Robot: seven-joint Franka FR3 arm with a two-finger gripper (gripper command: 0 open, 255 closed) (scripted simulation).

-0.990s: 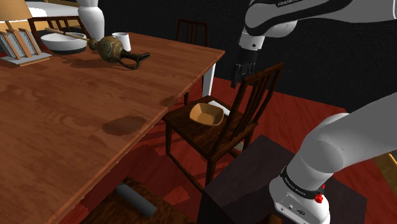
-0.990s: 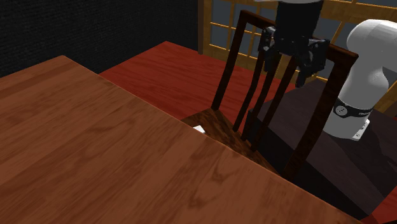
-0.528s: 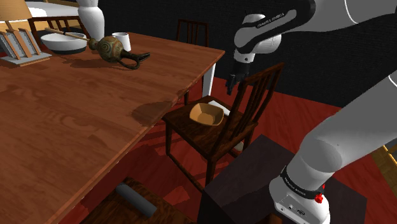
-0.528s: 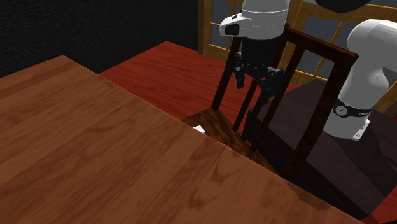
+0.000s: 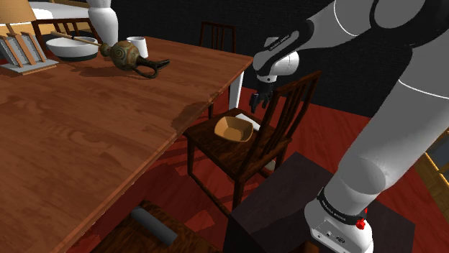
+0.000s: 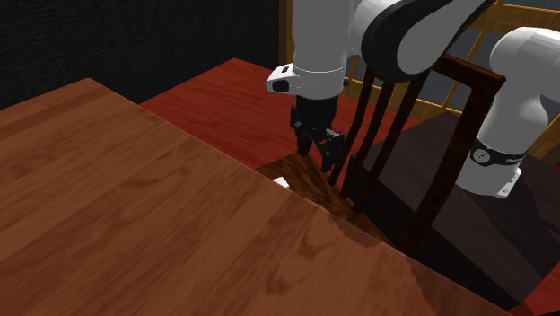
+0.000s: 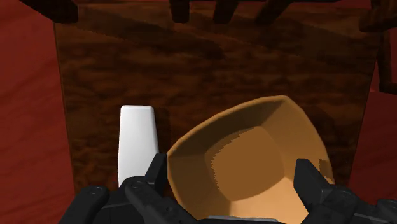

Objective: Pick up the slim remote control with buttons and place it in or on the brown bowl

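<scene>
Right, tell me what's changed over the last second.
The all-black two-finger gripper travelled from the back of the dark wooden chair down toward the table, over the seat; it now hangs open above the brown bowl, holding nothing. The slim white remote beside the bowl, the bowl and the chair stayed put.

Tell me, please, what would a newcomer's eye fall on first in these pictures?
The big white arm reaching over the dark wooden chair strikes first, its black hand hanging open above the seat. On that seat lie a tan-brown bowl and, beside it, a slim plain white remote. The wide wooden table spreads across the shoulder view's left.
</scene>
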